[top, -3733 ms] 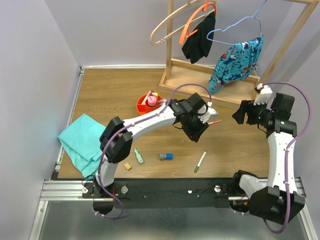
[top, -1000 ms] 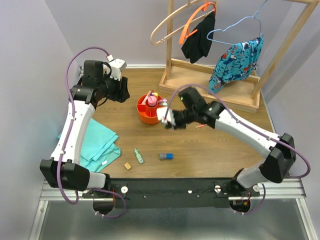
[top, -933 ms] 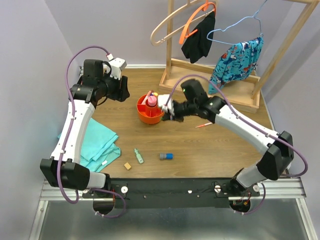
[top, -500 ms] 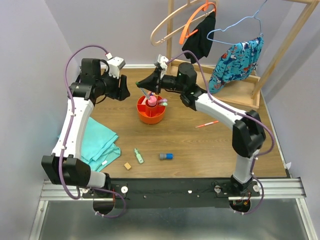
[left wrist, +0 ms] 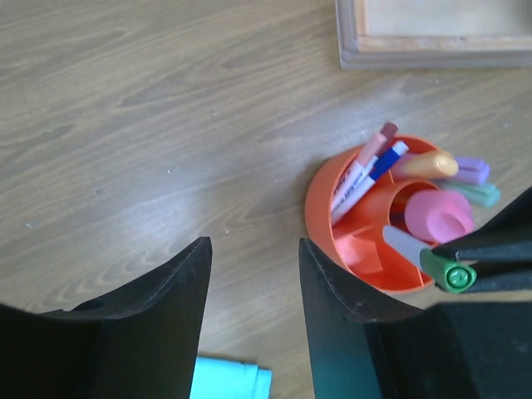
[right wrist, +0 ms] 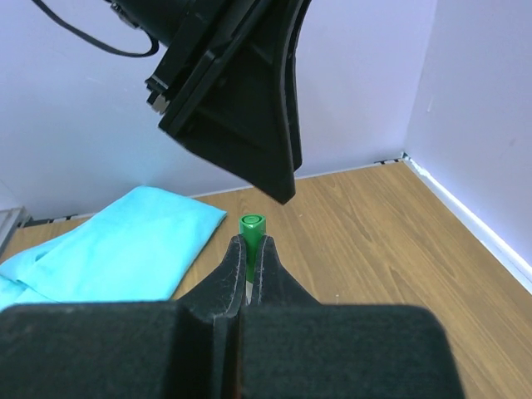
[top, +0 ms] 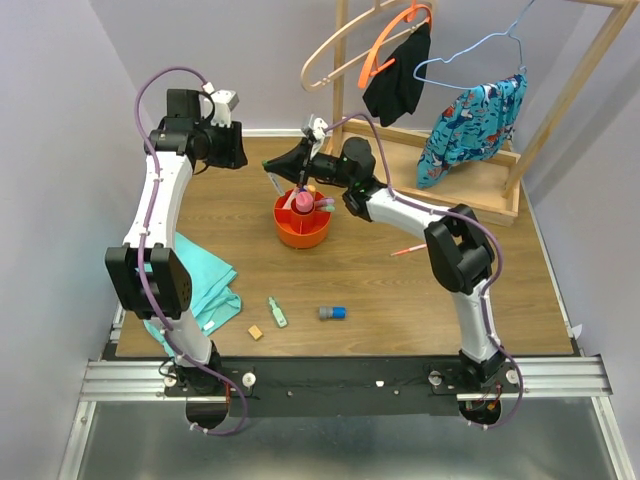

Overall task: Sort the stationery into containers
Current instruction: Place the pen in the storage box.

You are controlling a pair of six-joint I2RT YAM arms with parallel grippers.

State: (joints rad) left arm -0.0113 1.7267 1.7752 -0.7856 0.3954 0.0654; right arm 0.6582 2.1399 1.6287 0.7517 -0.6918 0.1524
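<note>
Marker, green-capped, sits pinched in right tool above orange organiser.

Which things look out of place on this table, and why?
Four items lie loose outside the orange organiser: a green highlighter, a tan cube, a blue-grey piece and a red-tipped marker. The teal cloth sits rumpled at the left edge.
</note>
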